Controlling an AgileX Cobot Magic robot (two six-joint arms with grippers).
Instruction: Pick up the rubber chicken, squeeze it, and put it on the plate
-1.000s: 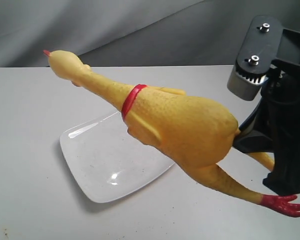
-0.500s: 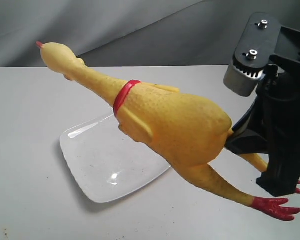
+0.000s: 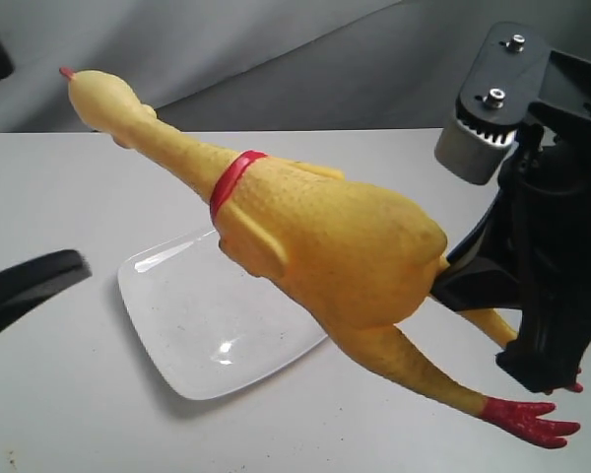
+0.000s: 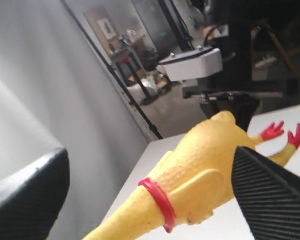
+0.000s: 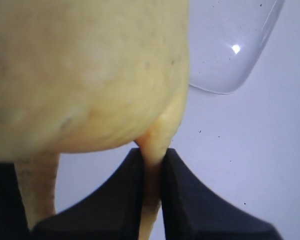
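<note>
The yellow rubber chicken [image 3: 335, 236] hangs tilted in the air over the white plate [image 3: 197, 325], its head up at the far left and its red feet low at the right. My right gripper [image 3: 463, 281] is shut on one of its legs just behind the plump body; the right wrist view shows the black fingers [image 5: 135, 190] pinching that leg under the chicken's body [image 5: 90, 75]. My left gripper [image 3: 39, 163] is open at the left, near the neck. In the left wrist view its fingers [image 4: 270, 195] stand wide on either side of the chicken [image 4: 205, 155], apart from it.
The plate [image 5: 230, 50] lies flat on the white table [image 3: 59, 197], with a grey backdrop behind. The right arm's black body [image 3: 557, 217] fills the right edge of the exterior view.
The chicken has shifted left, its head rising and its feet sinking. The left gripper's black fingers have come into the exterior view at the left edge.
</note>
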